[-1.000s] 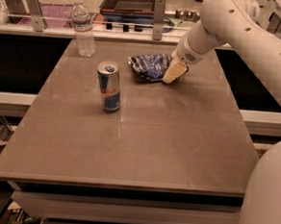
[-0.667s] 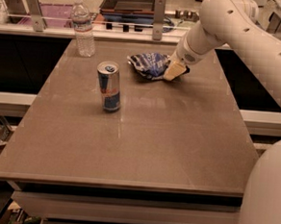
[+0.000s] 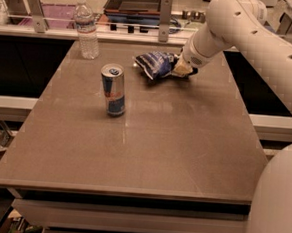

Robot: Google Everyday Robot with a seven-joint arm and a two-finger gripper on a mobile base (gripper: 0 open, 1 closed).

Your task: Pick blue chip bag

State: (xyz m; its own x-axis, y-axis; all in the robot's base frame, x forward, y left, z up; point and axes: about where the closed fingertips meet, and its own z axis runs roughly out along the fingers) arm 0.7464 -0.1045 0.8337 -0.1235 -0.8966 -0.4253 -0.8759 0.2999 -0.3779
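Note:
The blue chip bag [image 3: 154,64] is a crumpled, shiny dark-blue foil bag with white markings. It lies at the far middle of the brown table [image 3: 184,141]. My gripper [image 3: 182,69] is at the bag's right end and touches it, with the white arm reaching in from the upper right. The arm's wrist hides the bag's right edge.
A blue-and-silver drink can [image 3: 114,89] stands upright left of centre, nearer than the bag. A clear water bottle [image 3: 86,28] stands at the far left corner. A counter with a dark tray [image 3: 136,2] runs behind the table. My white body fills the lower right.
My gripper has moved slightly farther back and in against the right end of the bag. The can and the bottle have not moved.

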